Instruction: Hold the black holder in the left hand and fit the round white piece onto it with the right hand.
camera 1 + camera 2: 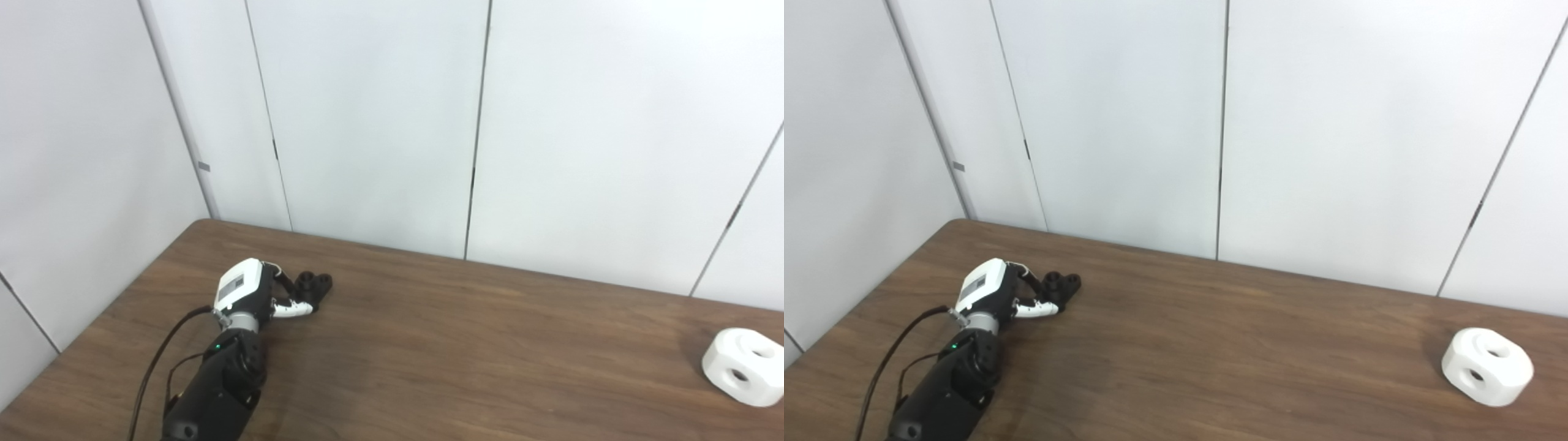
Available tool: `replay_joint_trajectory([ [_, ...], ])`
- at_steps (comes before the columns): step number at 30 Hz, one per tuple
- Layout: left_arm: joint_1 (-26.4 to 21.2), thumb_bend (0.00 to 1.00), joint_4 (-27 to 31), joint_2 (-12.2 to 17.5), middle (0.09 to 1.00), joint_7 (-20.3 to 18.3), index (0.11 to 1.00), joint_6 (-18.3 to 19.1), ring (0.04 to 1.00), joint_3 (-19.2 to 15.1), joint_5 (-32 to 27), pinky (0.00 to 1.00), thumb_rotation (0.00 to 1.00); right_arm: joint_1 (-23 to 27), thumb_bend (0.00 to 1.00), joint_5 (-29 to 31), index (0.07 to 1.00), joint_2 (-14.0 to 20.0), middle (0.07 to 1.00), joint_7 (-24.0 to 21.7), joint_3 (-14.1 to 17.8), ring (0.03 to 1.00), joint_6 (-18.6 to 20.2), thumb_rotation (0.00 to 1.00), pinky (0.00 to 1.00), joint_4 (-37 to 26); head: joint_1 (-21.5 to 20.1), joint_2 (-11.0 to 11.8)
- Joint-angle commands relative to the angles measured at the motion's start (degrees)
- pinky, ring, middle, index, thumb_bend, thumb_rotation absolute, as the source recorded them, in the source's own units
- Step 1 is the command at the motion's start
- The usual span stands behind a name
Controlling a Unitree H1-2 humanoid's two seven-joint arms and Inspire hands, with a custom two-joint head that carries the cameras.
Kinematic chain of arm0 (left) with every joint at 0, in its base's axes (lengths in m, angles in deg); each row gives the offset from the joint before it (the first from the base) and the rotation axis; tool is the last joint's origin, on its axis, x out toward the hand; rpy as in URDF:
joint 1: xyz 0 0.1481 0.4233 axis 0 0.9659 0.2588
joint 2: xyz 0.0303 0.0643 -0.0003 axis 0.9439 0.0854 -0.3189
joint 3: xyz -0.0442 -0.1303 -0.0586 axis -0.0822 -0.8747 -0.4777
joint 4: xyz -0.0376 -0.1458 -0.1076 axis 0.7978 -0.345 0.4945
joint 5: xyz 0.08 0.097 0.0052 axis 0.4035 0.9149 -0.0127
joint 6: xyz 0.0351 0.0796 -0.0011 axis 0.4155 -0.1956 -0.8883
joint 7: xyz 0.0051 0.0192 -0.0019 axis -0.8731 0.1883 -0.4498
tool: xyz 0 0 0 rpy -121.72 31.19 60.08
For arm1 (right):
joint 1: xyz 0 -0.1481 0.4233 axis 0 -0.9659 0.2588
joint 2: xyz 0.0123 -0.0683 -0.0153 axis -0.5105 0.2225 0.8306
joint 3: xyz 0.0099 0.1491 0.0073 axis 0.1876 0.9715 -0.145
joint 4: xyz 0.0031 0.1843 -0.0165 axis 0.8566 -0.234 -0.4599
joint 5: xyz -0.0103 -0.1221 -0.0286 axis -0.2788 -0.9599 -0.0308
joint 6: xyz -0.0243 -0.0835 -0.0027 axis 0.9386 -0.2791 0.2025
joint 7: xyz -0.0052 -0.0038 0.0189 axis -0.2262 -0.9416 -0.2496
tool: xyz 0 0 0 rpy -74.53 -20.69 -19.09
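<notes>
The black holder (pixel 314 285) lies on the brown table (pixel 465 355) at the far left, near the back edge. My left hand (pixel 260 294) is right against it. The white thumb (pixel 293 310) lies along the holder's near side and the dark fingers (pixel 284 279) touch its left side. I cannot tell whether the grip is closed. The holder rests on the table. The round white piece (pixel 744 365), with holes in its faces, sits on the table at the far right; it also shows in the right eye view (pixel 1487 366). My right hand is not in view.
White wall panels (pixel 380 122) stand close behind the table's back edge and along its left side. A black cable (pixel 156 361) runs along my left forearm. Bare tabletop lies between the holder and the white piece.
</notes>
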State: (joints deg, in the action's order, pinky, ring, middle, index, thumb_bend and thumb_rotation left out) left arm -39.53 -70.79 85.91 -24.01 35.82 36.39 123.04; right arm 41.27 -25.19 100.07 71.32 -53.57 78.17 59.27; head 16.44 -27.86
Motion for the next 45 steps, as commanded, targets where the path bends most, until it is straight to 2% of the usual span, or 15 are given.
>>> replay_joint_trajectory([
  [1,-1.28,0.51,2.07,1.66,0.774,0.39,0.487,-1.12,0.871,-0.26,-0.21,0.88,0.05,-0.44,0.67,-0.42,0.973,0.56,0.981,0.04,0.30,0.990,-0.09,1.00,1.00,-1.53,0.02,-0.11],
  [11,0.51,0.51,6.44,1.03,0.771,-1.17,0.487,-0.58,0.863,-0.04,-1.41,0.85,0.05,-0.13,0.66,-0.66,0.969,0.35,0.973,0.00,-0.14,0.982,-0.07,1.00,0.98,-1.67,-1.34,-0.30],
  [16,3.01,0.51,11.41,-0.44,0.773,-2.09,0.488,0.63,0.856,1.41,-0.30,0.84,0.05,0.16,0.68,-0.76,0.957,0.08,0.966,0.29,-0.46,0.979,0.57,1.00,0.96,-1.66,-1.81,-0.45],
  [22,6.03,0.51,16.93,-1.67,0.771,-3.81,0.489,-0.15,0.866,3.88,0.47,0.84,0.05,0.62,0.66,-0.40,0.959,-0.01,0.969,0.34,-0.68,0.978,0.57,1.00,0.98,-1.59,-2.46,-0.73],
  [27,8.33,0.51,21.50,-2.06,0.772,-5.84,0.490,-1.28,0.866,6.37,0.89,0.82,0.05,1.19,0.72,-0.68,0.974,0.31,0.985,-0.42,-1.14,0.987,-1.17,1.00,0.97,-1.02,-3.53,-1.42],
  [34,11.58,0.51,28.61,-3.50,0.777,-9.22,0.490,-2.19,0.861,10.06,2.20,0.85,0.06,1.63,0.72,-1.24,0.972,-0.10,0.983,0.38,-1.83,0.979,0.09,1.00,0.96,-2.54,-6.05,-3.01],
  [39,14.30,0.51,34.42,-4.34,0.781,-12.35,0.489,-3.68,0.851,14.52,4.59,0.88,0.06,1.97,0.71,-2.28,0.957,-0.73,0.963,1.19,-2.14,0.961,1.26,1.00,0.94,-3.49,-7.49,-4.23],
  [45,18.58,0.51,39.02,-5.49,0.772,-14.84,0.488,-6.42,0.853,18.25,7.68,0.96,0.06,2.61,0.73,-2.28,0.953,-1.63,0.945,1.56,-2.05,0.939,2.72,1.00,0.91,-4.79,-8.92,-6.54],
])
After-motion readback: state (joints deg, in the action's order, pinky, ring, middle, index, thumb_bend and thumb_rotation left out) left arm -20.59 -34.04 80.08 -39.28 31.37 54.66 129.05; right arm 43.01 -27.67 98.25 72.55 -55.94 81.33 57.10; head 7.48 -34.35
